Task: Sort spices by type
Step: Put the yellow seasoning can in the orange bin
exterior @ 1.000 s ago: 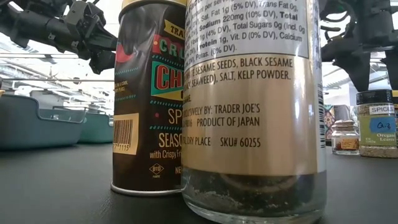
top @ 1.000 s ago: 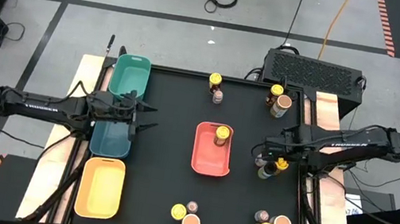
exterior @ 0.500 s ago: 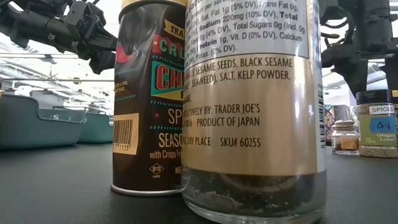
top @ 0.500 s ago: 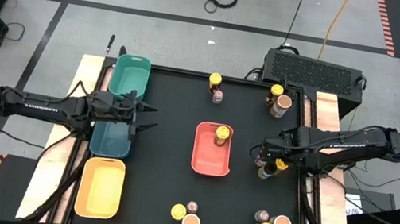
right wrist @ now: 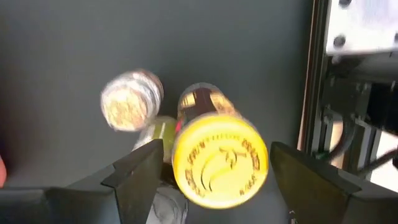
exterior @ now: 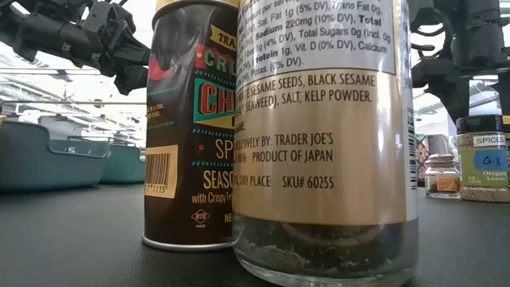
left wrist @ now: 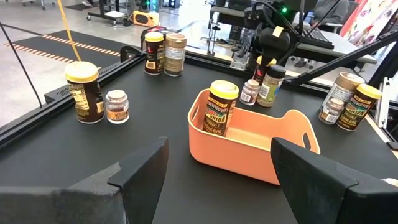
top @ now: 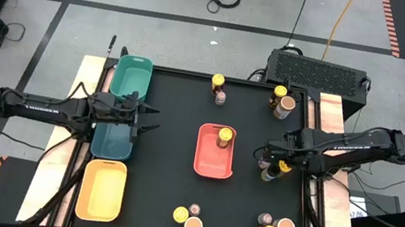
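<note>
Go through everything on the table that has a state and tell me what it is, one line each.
Coral tray: holds one upright yellow-lidded jar.
Green tray: empty.
Yellow tray: empty.
Left gripper: open, empty, over the teal tray's edge.
Right gripper: open, above a yellow-lidded jar, not gripping.

near glass jar (exterior: 323,143): "TRADER JOE'S", "PRODUCT OF JAPAN", "SKU# 60255" | green-labelled jar (exterior: 480,159): "SPICES" | left arm (top: 33,104): "TROSSEN"
</note>
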You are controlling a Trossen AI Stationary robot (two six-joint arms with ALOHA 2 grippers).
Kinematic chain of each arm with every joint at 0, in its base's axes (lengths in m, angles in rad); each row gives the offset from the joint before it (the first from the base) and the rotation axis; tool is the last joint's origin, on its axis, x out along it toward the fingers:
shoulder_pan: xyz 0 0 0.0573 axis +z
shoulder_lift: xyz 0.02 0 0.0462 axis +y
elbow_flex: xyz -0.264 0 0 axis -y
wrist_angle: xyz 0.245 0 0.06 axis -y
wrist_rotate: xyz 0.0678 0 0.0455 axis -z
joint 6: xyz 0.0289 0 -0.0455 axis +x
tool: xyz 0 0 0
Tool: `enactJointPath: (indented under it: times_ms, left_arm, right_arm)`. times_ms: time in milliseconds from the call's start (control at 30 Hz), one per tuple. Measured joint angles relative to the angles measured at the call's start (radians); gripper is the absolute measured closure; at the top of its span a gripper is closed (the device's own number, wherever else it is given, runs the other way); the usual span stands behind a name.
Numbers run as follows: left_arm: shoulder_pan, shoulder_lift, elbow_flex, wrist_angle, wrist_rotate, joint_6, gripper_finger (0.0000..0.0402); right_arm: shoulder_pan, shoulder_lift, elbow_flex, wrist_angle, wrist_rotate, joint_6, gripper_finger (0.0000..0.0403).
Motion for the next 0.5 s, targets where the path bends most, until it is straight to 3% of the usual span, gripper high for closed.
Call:
enactJointPath:
  times_ms: [100, 500]
  left_arm:
    - [0.000, 0.000, 0.000, 0.000, 0.000, 0.001, 0.0116]
    - [0.000, 0.000, 0.000, -0.011, 0.000, 0.011, 0.0116]
  right_arm:
    - [0.000, 0.000, 0.000, -0.001, -0.046, -0.002, 0.0112]
    - [0.000, 0.000, 0.000, -0.001, -0.035, -0.004, 0.0112]
